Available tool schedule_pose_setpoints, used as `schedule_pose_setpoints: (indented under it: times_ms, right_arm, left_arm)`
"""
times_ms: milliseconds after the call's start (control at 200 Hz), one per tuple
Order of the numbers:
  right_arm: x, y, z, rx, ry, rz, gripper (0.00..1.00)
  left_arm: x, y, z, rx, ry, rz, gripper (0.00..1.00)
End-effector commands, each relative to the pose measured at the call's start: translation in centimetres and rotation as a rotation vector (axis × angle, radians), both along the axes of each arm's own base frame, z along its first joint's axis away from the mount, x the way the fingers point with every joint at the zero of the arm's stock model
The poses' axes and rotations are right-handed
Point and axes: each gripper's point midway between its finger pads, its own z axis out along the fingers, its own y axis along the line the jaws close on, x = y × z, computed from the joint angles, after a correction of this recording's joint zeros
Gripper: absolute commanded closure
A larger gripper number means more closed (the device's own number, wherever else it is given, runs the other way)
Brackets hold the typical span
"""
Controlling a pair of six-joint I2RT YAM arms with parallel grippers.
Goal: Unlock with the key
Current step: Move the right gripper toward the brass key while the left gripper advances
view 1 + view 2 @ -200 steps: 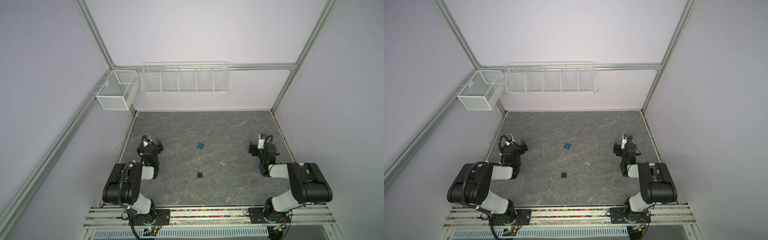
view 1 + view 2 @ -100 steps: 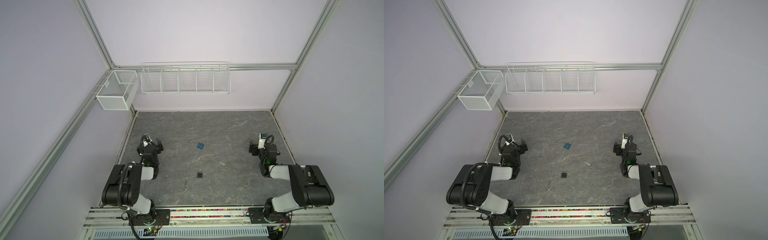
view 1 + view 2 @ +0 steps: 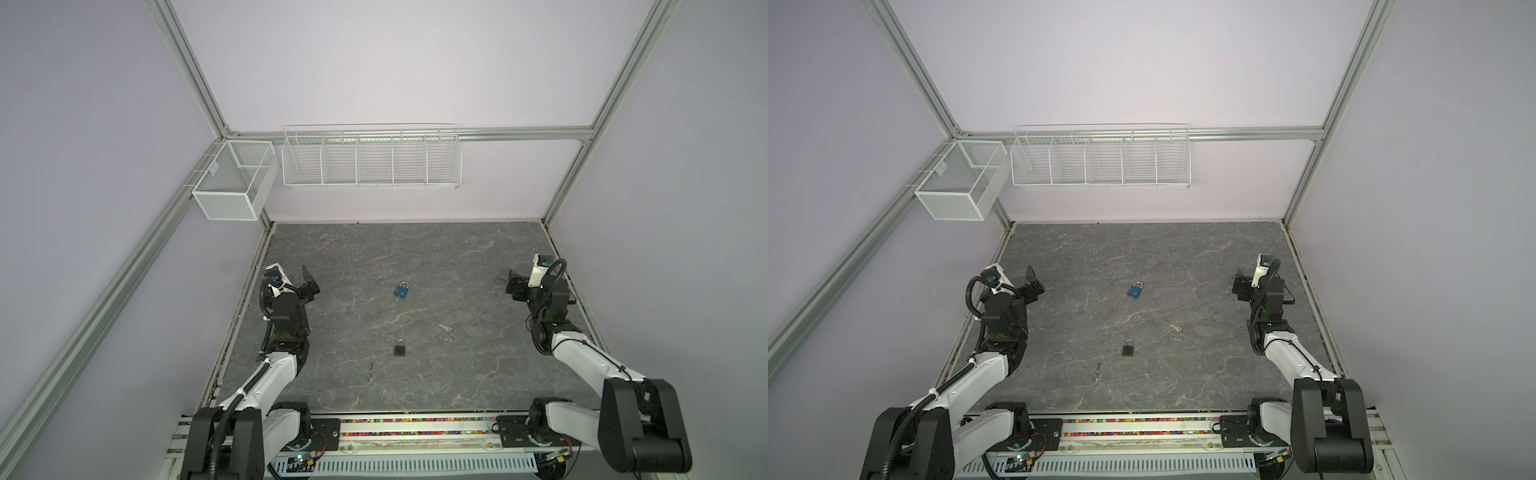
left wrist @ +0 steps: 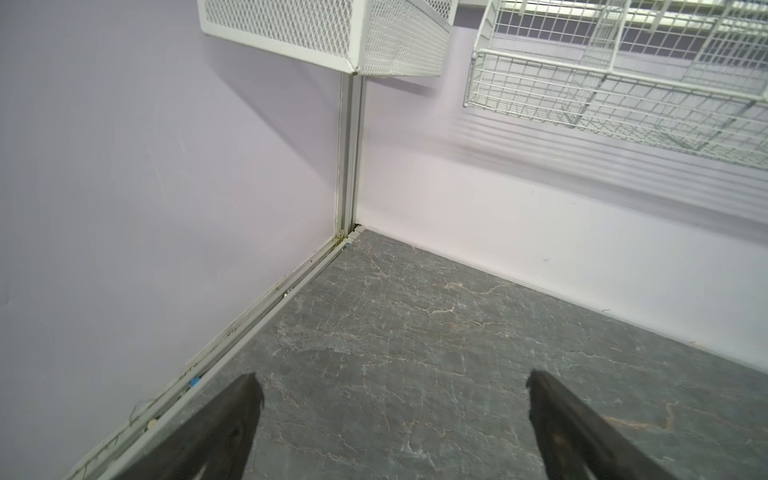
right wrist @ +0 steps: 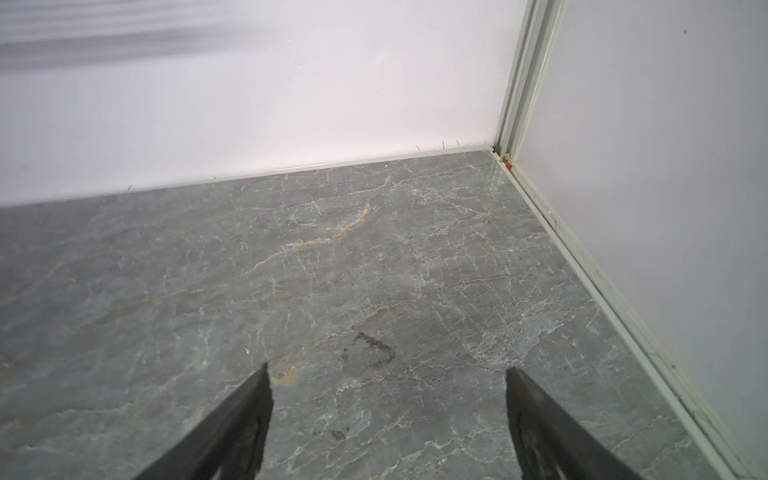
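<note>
Well, we're under way: both arms are rising at the table's (image 3: 457, 257) edges. Left gripper (image 3: 308, 286) is spread wide and empty; right gripper (image 3: 514, 286) likewise, touching nothing. A blue padlock (image 3: 401, 290) lies mid-table, a black padlock (image 3: 400, 348) nearer the front, and the key (image 3: 370, 371) close beside it. Next up, I'd say: reaching in to pinch that thin, flat key.

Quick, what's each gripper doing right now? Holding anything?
Left gripper: open, holding nothing.
Right gripper: open, holding nothing.
</note>
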Motion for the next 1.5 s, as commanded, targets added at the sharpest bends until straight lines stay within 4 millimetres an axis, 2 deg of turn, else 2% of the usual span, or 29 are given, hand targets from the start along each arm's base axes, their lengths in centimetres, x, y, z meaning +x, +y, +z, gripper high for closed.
schedule_pose_setpoints:
  times_ms: [0, 75, 175, 290, 375, 585, 775, 915, 1035, 1214, 1274, 1399, 1499]
  right_arm:
    - [-1.3, -0.3, -1.3, 0.179, 0.091, -0.077, 0.11]
    - [-1.8, 0.1, -1.3, 0.258, 0.078, -0.082, 0.11]
    - [-2.4, 0.7, -1.1, 0.331, 0.086, -0.067, 0.11]
    - [-2.8, 2.1, -1.3, 0.37, 0.205, -0.02, 0.11]
    - [-3.4, 2.3, -1.5, 0.376, 0.253, -0.02, 0.11]
    - [-4.9, 4.8, -0.9, 0.344, 0.325, 0.085, 0.12]
    - [-6.5, 9.2, -1.1, 0.308, 0.423, 0.254, 0.12]
    - [-8.5, 12.2, -1.6, 0.249, 0.473, 0.333, 0.12]
    - [-10.2, 12.9, -2.4, 0.191, 0.568, 0.329, 0.12]
    - [-12.4, 16.1, -3.9, 0.192, 0.638, 0.406, 0.12]
    - [-13.1, 16.6, -4.6, 0.166, 0.68, 0.397, 0.11]
    - [-14.2, 17.8, -5.6, 0.121, 0.734, 0.392, 0.09]
    - [-14.8, 19.2, -6.1, 0.103, 0.756, 0.416, 0.07]
  left_arm:
    - [-0.6, 0.5, 0.0, -0.173, 0.038, 0.043, 0.01]
    - [-1.8, 1.5, -0.2, -0.272, 0.015, 0.111, 0.01]
    - [-1.2, -0.4, 0.7, -0.27, -0.008, -0.013, 0.01]
    - [-0.9, -1.1, -0.2, -0.335, 0.075, -0.033, 0.01]
    - [-0.5, -2.8, -0.5, -0.359, 0.114, -0.125, 0.01]
    - [-0.9, -6.2, -1.7, -0.456, 0.242, -0.275, 0.01]
    - [-2.6, -9.7, -2.4, -0.478, 0.32, -0.384, 0.01]
    - [-4.1, -12.5, -2.4, -0.471, 0.344, -0.445, 0.01]
    - [-5.2, -15.1, -2.2, -0.496, 0.327, -0.548, 0.01]
    - [-6.7, -18.0, -2.8, -0.478, 0.342, -0.6, 0.01]
    - [-7.2, -19.0, -3.0, -0.451, 0.362, -0.615, 0.01]
    - [-8.0, -21.6, -3.0, -0.428, 0.381, -0.674, 0.01]
    - [-8.5, -23.4, -3.8, -0.421, 0.389, -0.7, 0.01]
